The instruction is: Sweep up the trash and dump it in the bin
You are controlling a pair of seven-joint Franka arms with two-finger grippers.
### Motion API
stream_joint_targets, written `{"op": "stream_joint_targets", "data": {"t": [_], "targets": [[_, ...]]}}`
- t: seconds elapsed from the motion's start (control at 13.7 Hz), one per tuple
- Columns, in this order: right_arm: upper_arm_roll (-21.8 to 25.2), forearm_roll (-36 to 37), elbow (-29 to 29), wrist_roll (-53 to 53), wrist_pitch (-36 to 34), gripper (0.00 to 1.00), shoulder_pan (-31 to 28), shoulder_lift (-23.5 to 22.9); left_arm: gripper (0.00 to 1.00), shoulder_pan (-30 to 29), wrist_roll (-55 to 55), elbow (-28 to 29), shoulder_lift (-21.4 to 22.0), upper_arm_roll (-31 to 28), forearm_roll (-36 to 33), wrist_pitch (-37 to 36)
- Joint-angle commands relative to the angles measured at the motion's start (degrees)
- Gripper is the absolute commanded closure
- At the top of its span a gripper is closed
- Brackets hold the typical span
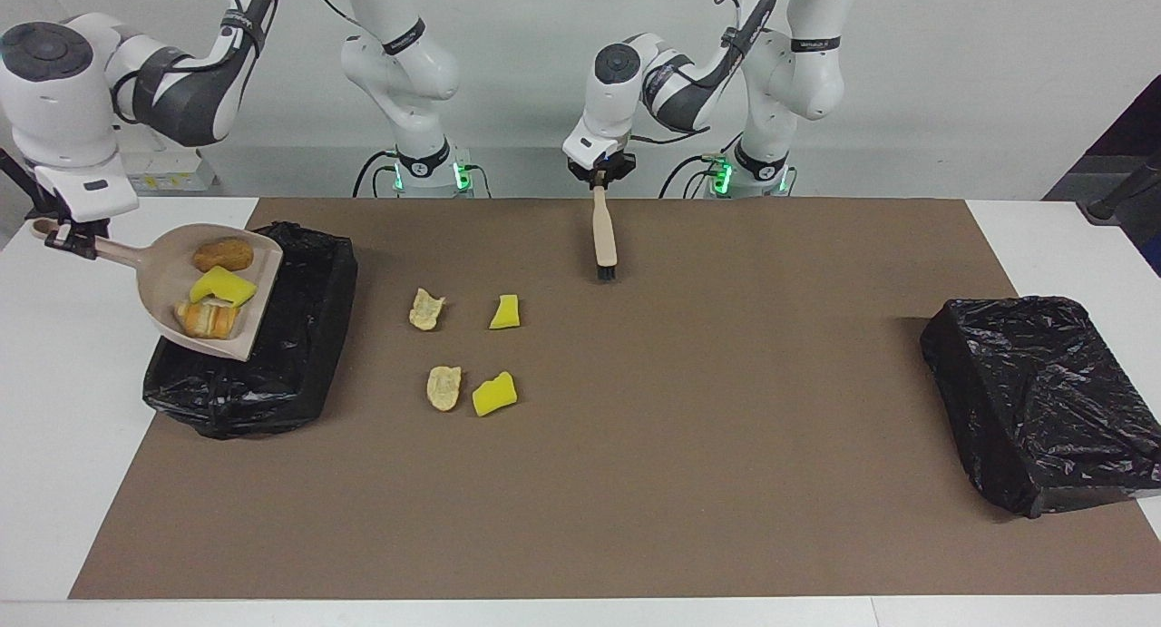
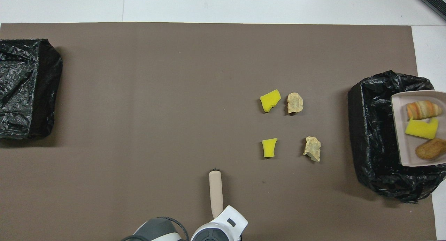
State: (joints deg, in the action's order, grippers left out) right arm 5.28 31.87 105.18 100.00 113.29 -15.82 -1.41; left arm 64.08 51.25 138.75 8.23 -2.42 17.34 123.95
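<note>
My right gripper (image 1: 76, 240) is shut on the handle of the beige dustpan (image 1: 172, 273), which hangs tilted over the black-lined bin (image 1: 272, 364) at the right arm's end. In the pan (image 2: 400, 143) lie three pieces of trash: a brown bread lump (image 1: 222, 253), a yellow sponge (image 1: 222, 287) and a striped bread piece (image 1: 209, 318). Several more scraps lie on the mat beside the bin: two tan pieces (image 1: 424, 308) (image 1: 443, 386) and two yellow chunks (image 1: 505, 312) (image 1: 494, 394). My left gripper (image 1: 600, 181) is shut on the brush (image 1: 604, 237), whose bristles point down near the mat's robot-side edge.
A second black-bagged box (image 1: 1043, 400) sits at the left arm's end of the brown mat (image 1: 689, 445). White table shows around the mat. In the overhead view the brush (image 2: 216, 192) and the left wrist (image 2: 219, 230) show at the bottom edge.
</note>
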Motion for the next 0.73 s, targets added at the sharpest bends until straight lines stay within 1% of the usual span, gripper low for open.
{"op": "stream_joint_targets", "data": {"t": [0.0,0.15,0.29,0.44,0.51,0.58,0.66], "targets": [[-0.3,4.9,4.2,-3.9,1.7,1.0,2.5,3.4,1.0,0.7,-0.5,1.6,0.4,-0.8,1.5,1.9],[-0.3,6.7,5.7,-7.0,1.7,1.0,4.0,4.3,1.0,0.1,-0.7,1.7,0.2,-0.8,1.5,2.1],[-0.3,6.8,6.0,-7.2,1.6,1.0,4.3,4.4,1.0,0.0,-0.7,1.6,-0.1,-1.0,1.5,1.7],[-0.3,7.2,6.7,-7.2,1.8,1.0,4.3,5.0,0.89,-0.3,-0.5,1.3,-0.2,-1.1,1.5,2.0],[-0.3,7.4,7.4,-7.2,1.9,1.0,4.3,5.3,0.74,-0.9,-0.7,1.2,-0.7,-1.4,1.5,1.8],[-0.3,7.5,7.8,-7.2,1.9,1.0,4.0,5.3,0.4,-1.9,-0.9,1.1,-0.8,-1.2,1.5,1.6],[-0.3,7.5,8.3,-7.1,2.0,1.0,3.5,5.4,0.29,-2.1,-1.1,0.7,-0.8,-1.4,1.3,1.0]]}}
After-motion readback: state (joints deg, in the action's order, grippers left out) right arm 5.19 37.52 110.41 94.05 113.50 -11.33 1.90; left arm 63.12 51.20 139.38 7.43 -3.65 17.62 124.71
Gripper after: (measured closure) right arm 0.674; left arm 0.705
